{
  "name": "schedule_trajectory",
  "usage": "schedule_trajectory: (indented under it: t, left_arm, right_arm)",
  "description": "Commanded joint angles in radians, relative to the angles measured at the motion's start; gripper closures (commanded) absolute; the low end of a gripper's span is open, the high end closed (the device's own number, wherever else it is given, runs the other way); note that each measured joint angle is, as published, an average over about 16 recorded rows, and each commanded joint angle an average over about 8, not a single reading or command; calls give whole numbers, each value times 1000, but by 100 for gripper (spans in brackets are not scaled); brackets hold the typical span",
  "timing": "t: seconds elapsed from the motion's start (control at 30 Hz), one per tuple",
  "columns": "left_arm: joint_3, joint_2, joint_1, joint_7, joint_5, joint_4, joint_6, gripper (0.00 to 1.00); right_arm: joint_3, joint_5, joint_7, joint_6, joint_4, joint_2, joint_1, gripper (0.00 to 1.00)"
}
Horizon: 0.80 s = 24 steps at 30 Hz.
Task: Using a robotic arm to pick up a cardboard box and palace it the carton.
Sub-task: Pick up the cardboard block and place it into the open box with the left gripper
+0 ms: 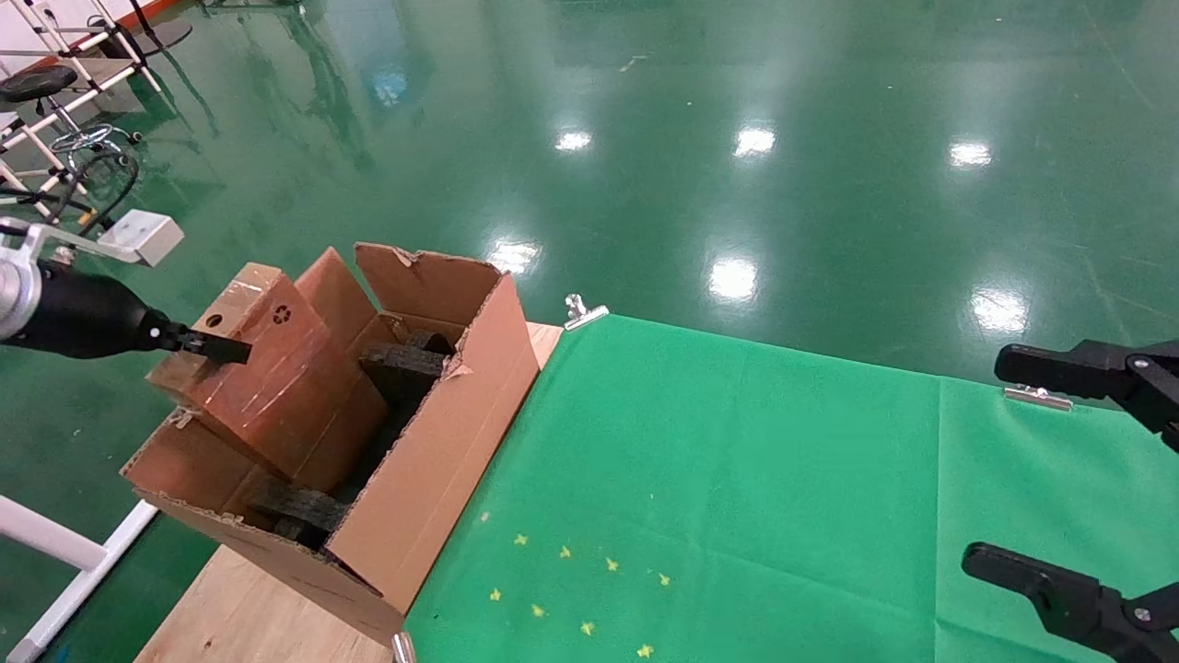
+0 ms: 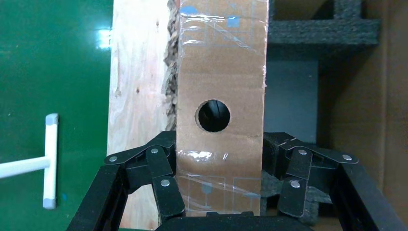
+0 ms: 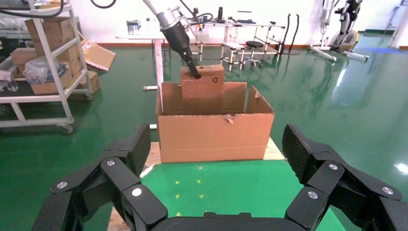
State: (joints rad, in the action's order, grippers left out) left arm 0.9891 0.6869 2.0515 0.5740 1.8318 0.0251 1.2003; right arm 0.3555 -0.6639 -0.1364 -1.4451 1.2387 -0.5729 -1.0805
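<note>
- My left gripper [image 1: 216,347] sits at the left side of the head view. It is clamped on the cardboard box [image 1: 262,368], one finger on each broad side.
- In my left wrist view, the black fingers [image 2: 166,185] press the box from both sides, just below its round hole.
- The box is partly down inside the carton [image 1: 442,460], at the left middle of the head view. Its top sticks up above the torn flaps. It looks a bit tilted.
- Black foam [image 1: 405,364] lies inside the carton, next to the box.
- The carton sits on the bare wood end of the bench [image 1: 249,608], beside the green cloth [image 1: 737,479].
- I think I am at the putting-in step. The box is in the carton, but I have not let go yet.
- Next I should lower it gently until it rests, then open up and lift straight out. I must watch the foam so the box does not get stuck.
- My right gripper [image 1: 1041,470] waits at the right edge of the head view, fingers wide apart, holding nothing.
- The box has a small round recycle mark near its top. I also see faint printed marks under the shiny tape. I cannot read any words.
</note>
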Motion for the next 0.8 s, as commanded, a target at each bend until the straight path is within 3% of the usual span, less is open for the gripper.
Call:
schedule_trajectory:
  t: [0.03, 0.43, 0.8]
  left_arm:
    - [-3, 5, -16, 0, -4, -11, -16, 100]
    - [-21, 43, -111, 24, -30, -36, -130, 100]
    - [-39, 84, -214, 52, -57, -39, -303, 100]
  right_arm:
    - [0, 0, 0, 0, 0, 0, 0, 0]
    - [0, 0, 0, 0, 0, 0, 0, 0]
    - [0, 0, 0, 0, 0, 0, 0, 0]
